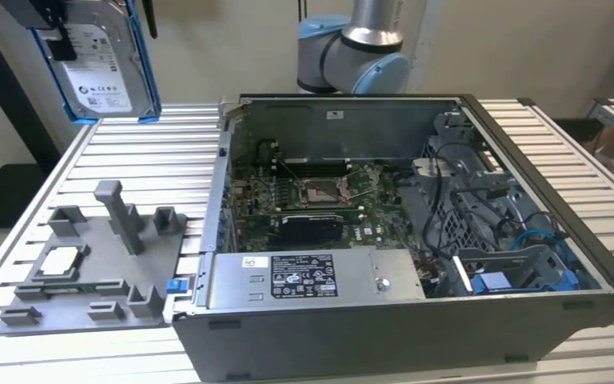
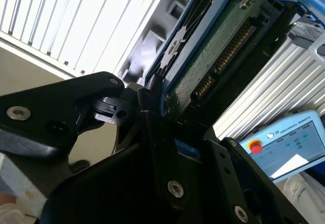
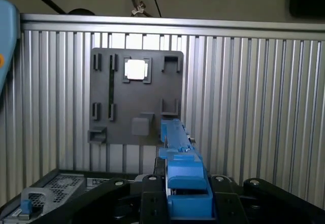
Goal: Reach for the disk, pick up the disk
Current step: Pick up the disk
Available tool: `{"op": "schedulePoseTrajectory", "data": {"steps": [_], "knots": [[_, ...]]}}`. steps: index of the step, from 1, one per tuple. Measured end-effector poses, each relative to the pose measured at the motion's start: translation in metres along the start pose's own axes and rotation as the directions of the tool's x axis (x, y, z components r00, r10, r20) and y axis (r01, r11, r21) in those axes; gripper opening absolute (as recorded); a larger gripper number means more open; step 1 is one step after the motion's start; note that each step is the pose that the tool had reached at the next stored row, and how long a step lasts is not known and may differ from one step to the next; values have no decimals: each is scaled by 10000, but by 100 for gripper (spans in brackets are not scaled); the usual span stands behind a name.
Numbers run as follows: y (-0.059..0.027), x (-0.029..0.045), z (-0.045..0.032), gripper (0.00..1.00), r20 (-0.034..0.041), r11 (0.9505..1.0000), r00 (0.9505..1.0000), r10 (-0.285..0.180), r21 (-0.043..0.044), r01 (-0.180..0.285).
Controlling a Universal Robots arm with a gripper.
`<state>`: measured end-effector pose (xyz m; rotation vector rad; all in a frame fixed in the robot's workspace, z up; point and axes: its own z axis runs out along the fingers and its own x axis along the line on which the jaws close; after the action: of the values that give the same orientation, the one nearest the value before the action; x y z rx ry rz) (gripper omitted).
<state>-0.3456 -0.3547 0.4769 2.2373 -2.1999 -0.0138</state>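
Observation:
The disk point(image 1: 99, 74), a silver-grey hard drive with a white label and blue frame, hangs upright high above the table's far corner at the exterior view's left. My gripper point(image 1: 92, 18) is shut on its upper end. In the second wrist view the disk's point(image 2: 213, 51) green circuit side and blue frame stick out from between the black fingers point(image 2: 152, 127). The first wrist view looks along the disk's blue edge point(image 3: 179, 153), clamped in the gripper point(image 3: 187, 199), down onto the table far below.
A grey fixture plate point(image 1: 83, 276) with upright posts lies on the slatted table point(image 1: 147, 152) and holds a small silver-white chip point(image 1: 60, 260); both show from above, plate point(image 3: 117, 117) and chip point(image 3: 136, 69). The open computer case point(image 1: 392, 224) takes up the middle. The arm's base point(image 1: 350, 48) stands behind it.

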Motion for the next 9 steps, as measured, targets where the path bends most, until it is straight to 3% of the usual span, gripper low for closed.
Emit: {"op": "schedulePoseTrajectory", "data": {"steps": [9], "knots": [[-258, 4, 2, 0, 0, 10000, 10000, -2, 1, 2]]}}
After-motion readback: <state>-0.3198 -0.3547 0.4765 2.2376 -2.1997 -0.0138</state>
